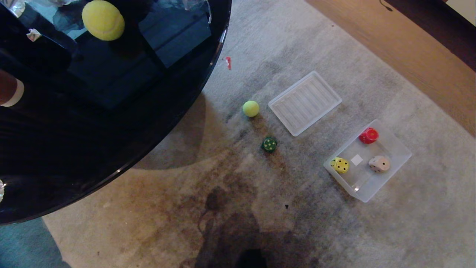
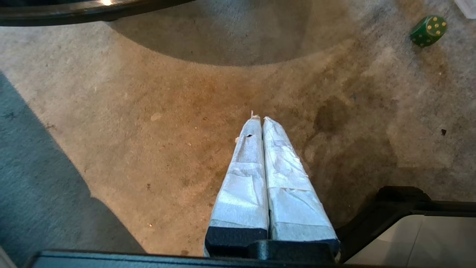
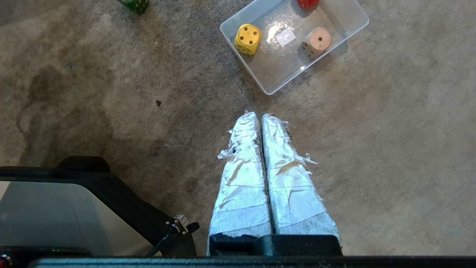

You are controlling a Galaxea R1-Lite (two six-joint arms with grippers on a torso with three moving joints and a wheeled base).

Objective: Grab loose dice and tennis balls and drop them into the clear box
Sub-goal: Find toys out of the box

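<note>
One green die [image 2: 428,30] (beyond left pincer [image 2: 259,118])

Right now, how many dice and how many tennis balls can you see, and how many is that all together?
Dice: 4, the yellow die, red die and beige die in the clear box, plus the dark green die on the carpet.
Tennis balls: 2, one on the carpet, one on the black table.
Total: 6
</note>
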